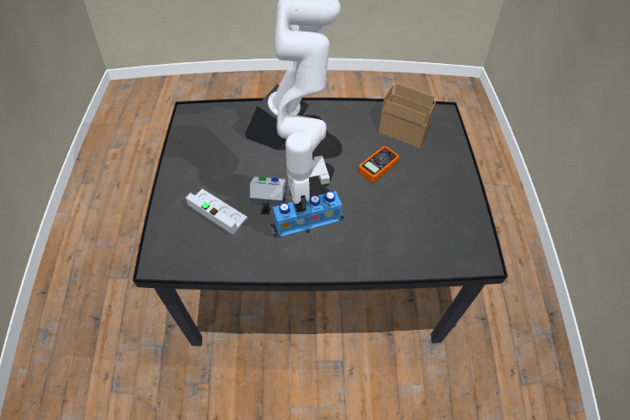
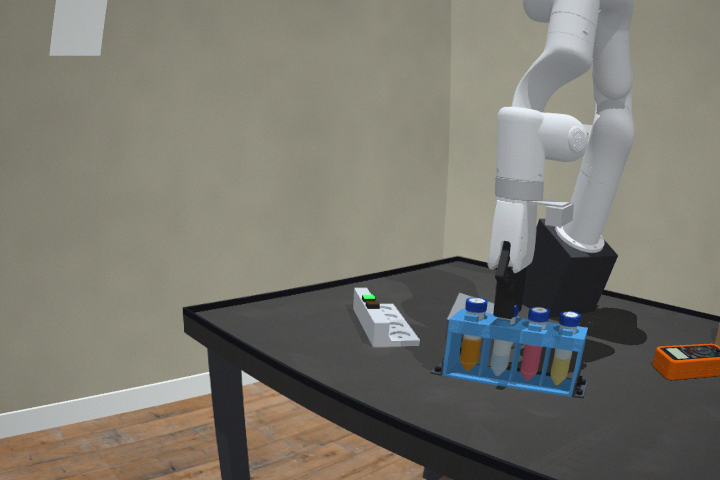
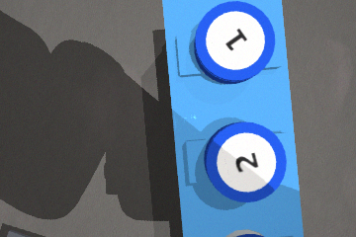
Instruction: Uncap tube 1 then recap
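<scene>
The blue decapping station (image 1: pixel 307 215) stands at mid-table with four capped tubes. My gripper (image 1: pixel 301 201) comes straight down on the second cap from the left in this view and is shut on it; this is the cap of tube 3, over the pale tube (image 2: pixel 501 355). The wrist view shows cap 1 (image 3: pixel 233 40) and cap 2 (image 3: pixel 245 161) seated on their tubes, and only a sliver of cap 3 (image 3: pixel 247 234) at the bottom edge. The white cap tray (image 1: pixel 215 211) lies to the left with its green lamp (image 1: pixel 205 205) lit and its nests empty.
The grey key housing (image 1: pixel 267 188) with the green key (image 1: pixel 262 178) and the blue key (image 1: pixel 275 179) stands just behind the rack, close to my gripper. An orange multimeter (image 1: pixel 378 164) and a cardboard box (image 1: pixel 407 115) lie at the back right.
</scene>
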{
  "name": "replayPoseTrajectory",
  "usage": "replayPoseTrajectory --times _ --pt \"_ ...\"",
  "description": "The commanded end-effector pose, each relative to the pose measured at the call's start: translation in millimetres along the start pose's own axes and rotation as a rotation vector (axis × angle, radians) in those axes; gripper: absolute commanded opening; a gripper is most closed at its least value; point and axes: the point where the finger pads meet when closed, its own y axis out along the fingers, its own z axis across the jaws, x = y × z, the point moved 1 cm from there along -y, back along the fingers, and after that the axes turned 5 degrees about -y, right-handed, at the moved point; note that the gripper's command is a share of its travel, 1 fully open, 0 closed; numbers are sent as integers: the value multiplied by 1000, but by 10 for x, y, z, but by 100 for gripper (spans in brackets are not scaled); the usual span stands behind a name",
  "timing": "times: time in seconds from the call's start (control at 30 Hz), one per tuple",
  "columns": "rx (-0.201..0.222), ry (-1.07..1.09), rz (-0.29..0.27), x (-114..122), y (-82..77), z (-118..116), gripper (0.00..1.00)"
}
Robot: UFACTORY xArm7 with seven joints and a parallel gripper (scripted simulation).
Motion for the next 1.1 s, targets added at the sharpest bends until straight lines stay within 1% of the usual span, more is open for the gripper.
replayPoseTrajectory --times 0.0,0.17,0.23,0.27,0.67,0.93,1.0,1.07 --pt "2 58 -2 8 -8 12 0" --pt "2 158 -2 8 -8 11 0" --pt "2 167 -2 8 -8 12 0" --pt "2 167 -2 8 -8 11 46" --pt "2 167 -2 8 -8 12 46" --pt "2 167 -2 8 -247 12 46" --pt "2 167 -2 8 -247 12 46" --pt "2 167 -2 8 -307 13 46"
